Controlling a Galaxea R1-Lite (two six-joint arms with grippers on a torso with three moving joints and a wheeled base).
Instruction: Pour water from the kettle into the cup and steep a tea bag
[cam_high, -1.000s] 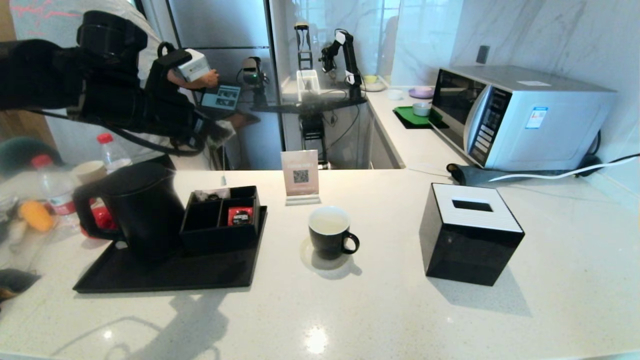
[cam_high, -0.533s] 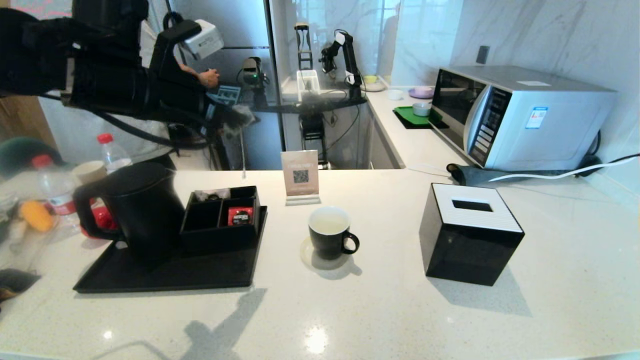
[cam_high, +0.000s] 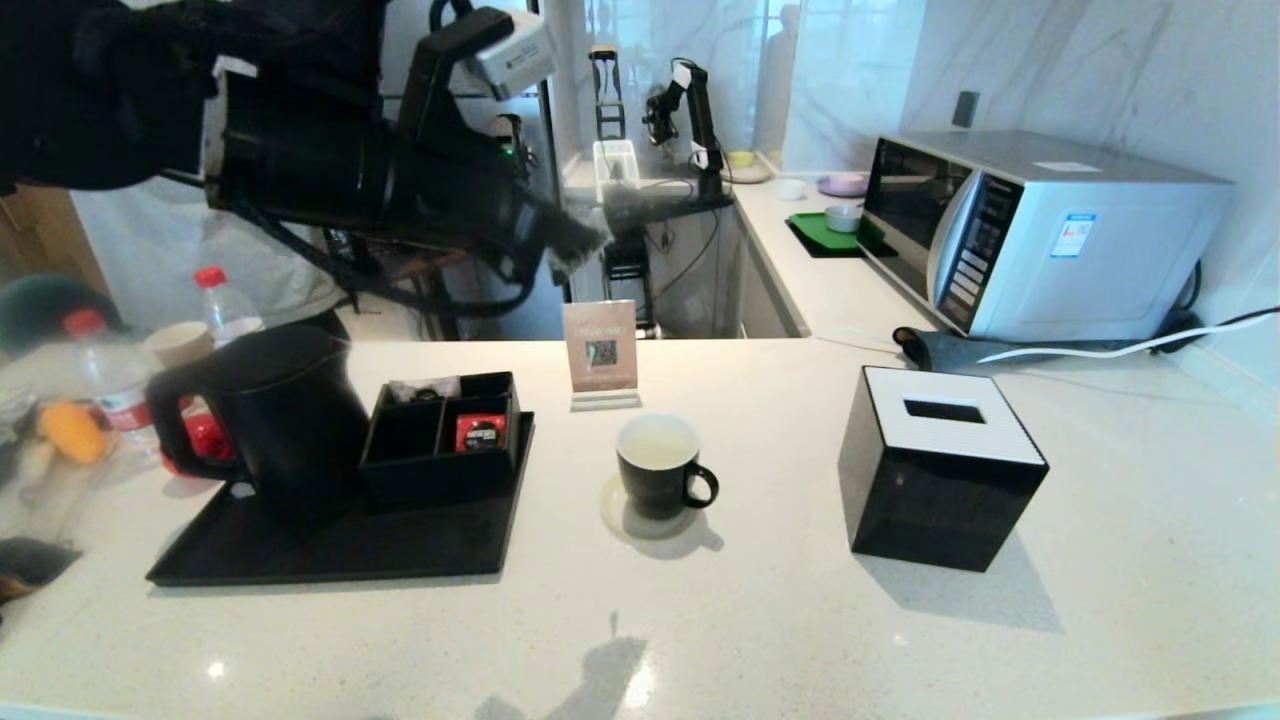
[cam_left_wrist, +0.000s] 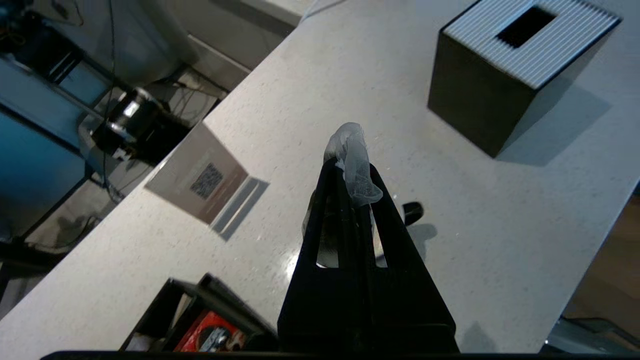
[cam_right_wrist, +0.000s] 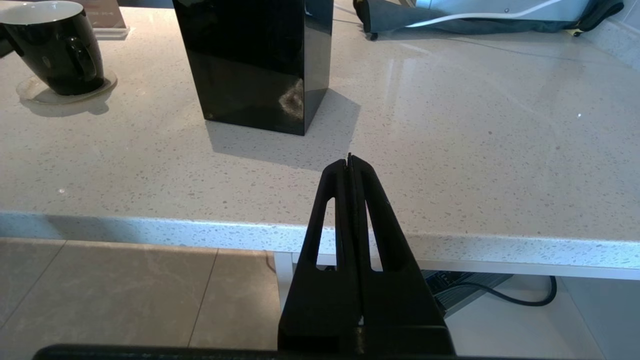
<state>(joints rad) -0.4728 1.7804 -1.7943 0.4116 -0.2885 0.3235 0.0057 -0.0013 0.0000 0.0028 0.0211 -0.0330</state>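
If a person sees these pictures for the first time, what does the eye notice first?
The left gripper, raised high over the counter behind the cup, pinches a white mesh tea bag. The kettle stands on the black tray at the left, and a black tissue box stands right of the cup.

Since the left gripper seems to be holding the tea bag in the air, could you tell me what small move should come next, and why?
Probably carry the left gripper forward and down until it is over the cup. It is shut on the tea bag, high above the counter behind the cup, and the cup's white inside is open.
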